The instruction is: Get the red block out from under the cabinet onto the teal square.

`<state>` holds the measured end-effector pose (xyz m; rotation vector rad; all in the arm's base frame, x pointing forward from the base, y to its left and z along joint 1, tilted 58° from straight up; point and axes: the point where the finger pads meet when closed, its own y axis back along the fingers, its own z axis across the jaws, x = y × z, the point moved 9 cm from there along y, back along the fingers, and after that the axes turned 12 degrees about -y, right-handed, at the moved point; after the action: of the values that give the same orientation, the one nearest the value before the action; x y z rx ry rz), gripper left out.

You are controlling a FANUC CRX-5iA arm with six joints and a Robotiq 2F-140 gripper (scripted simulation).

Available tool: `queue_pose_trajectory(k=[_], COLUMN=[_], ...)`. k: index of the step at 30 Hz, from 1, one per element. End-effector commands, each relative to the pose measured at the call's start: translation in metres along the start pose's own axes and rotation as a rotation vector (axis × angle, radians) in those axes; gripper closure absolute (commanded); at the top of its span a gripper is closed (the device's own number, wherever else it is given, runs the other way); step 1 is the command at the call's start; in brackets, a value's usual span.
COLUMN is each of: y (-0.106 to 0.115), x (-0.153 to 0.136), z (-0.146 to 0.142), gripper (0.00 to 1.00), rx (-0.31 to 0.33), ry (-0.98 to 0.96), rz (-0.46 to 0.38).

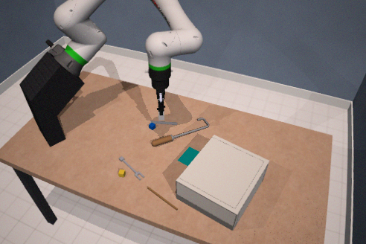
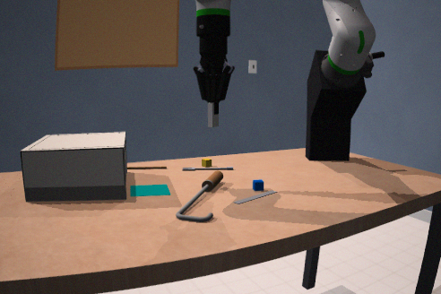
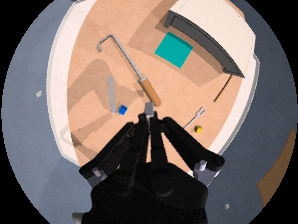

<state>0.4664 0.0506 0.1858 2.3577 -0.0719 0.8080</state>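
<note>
Gripper [image 2: 213, 117] closed on nothing, high above hook tool [image 1: 178, 135]; red block hidden under cabinet [image 1: 226, 171] beside teal square [image 1: 189, 156]; tool pickup stage, requiring opening and descent onto wooden handle [image 1: 162, 140].

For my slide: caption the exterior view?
Shut pincer hangs above hook, cabinet and teal square.

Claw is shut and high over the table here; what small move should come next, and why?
Probably open the claw and descend toward the hook tool's wooden handle. The claw hangs shut and empty, no red block shows, and the cabinet sits low, so a reaching tool seems needed.
</note>
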Motion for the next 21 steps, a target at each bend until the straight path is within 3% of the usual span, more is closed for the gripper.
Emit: queue_pose_trajectory(k=[1,4,12,13,21], y=[0.0001,0.0001,0.0001,0.0001,0.0001], x=[-0.0015,-0.0019,-0.0019,-0.0019,-0.0019], z=[0.0009,0.0012,0.0012,0.0012,0.0012], gripper=[1.0,1.0,1.0,0.66,0.66], rx=[0.009,0.011,0.011,0.011,0.011], ry=[0.279,0.385,0.385,0.385,0.385], rz=[0.017,0.022,0.022,0.022,0.022])
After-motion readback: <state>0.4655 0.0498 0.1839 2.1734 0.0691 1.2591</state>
